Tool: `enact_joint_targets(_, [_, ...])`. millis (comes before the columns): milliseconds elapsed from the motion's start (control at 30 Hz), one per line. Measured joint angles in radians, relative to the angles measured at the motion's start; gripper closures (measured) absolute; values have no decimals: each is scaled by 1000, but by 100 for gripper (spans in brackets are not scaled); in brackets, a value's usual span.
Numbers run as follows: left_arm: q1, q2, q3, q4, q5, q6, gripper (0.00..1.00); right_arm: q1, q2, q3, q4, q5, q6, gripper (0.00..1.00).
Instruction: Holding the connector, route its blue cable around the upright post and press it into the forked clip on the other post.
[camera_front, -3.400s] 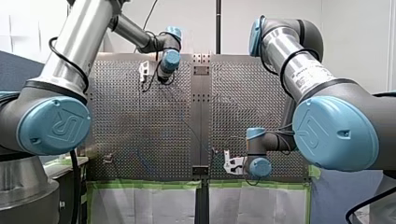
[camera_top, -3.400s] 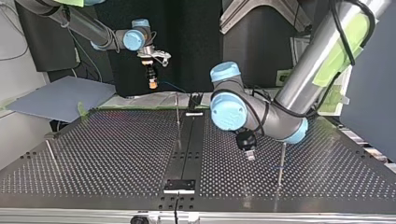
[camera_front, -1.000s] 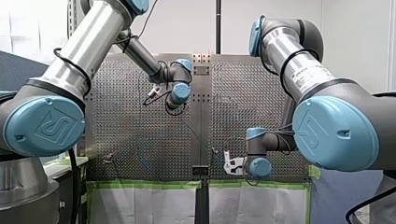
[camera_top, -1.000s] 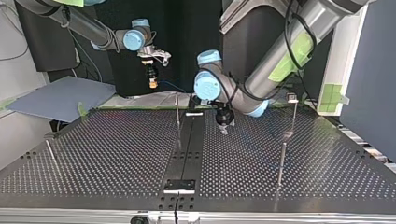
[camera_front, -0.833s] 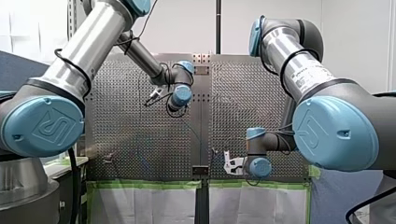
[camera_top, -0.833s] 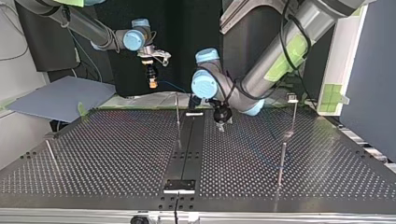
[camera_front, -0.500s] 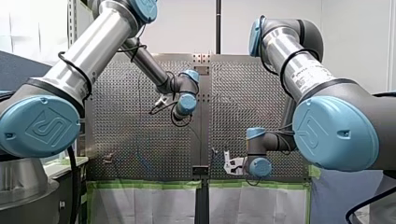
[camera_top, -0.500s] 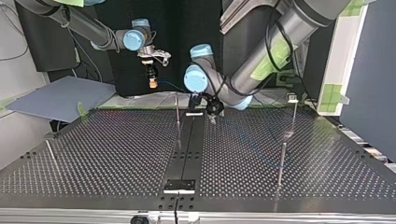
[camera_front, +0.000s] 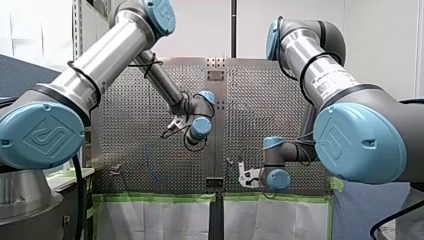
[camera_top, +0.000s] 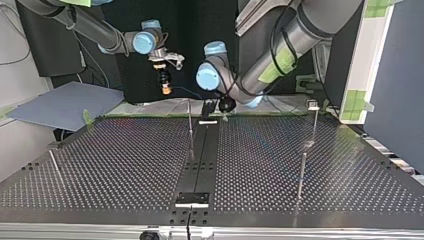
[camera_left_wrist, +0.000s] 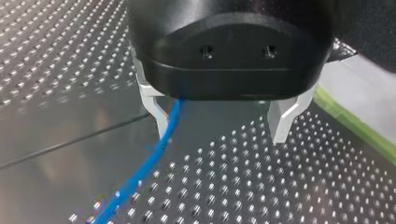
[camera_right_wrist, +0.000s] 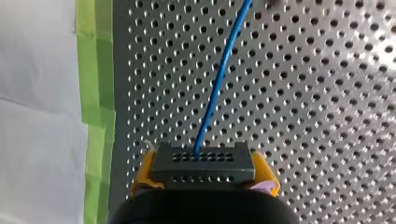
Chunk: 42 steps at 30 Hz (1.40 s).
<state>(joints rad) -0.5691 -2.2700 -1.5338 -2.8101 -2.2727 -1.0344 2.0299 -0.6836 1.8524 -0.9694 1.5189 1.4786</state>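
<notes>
My left gripper (camera_top: 225, 114) has swung away from the upright post (camera_top: 301, 172) at the top view's near right and now hangs at the far edge of the table (camera_top: 125, 165), beside the black centre strip (camera_top: 202, 150). Its metal fingers (camera_left_wrist: 156, 109) stand wide apart and grip nothing, with the blue cable (camera_left_wrist: 149, 165) running against the inside of one of them. Farther off, past that edge at the top view's left, my right gripper (camera_top: 165, 90) has its yellow pads (camera_right_wrist: 142, 175) pressed tight on the dark connector (camera_right_wrist: 203, 163); from the connector the cable leads ahead over the holes, alongside green tape (camera_right_wrist: 95, 93).
</notes>
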Motion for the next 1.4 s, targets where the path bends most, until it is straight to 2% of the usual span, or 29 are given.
enact_joint_targets(267, [-8, -10, -10, 36, 18, -40, 1, 10, 0, 0, -2, -28, -18, 100])
enact_joint_targets(600, [-25, -11, -14, 42, 78, -118, 1, 12, 0, 0, -9, -42, -18, 100])
enact_joint_targets(800, [-34, -11, -30, 64, 100, -168, 1, 8, 0, 0, -11, -49, -19, 100])
enact_joint_targets(1100, [-36, -13, -33, 63, 104, -216, 1, 5, 0, 0, -11, -55, -19, 100])
enact_joint_targets(1400, [-38, -27, -33, 31, 90, -225, 1, 5, 0, 0, -11, -54, -19, 100])
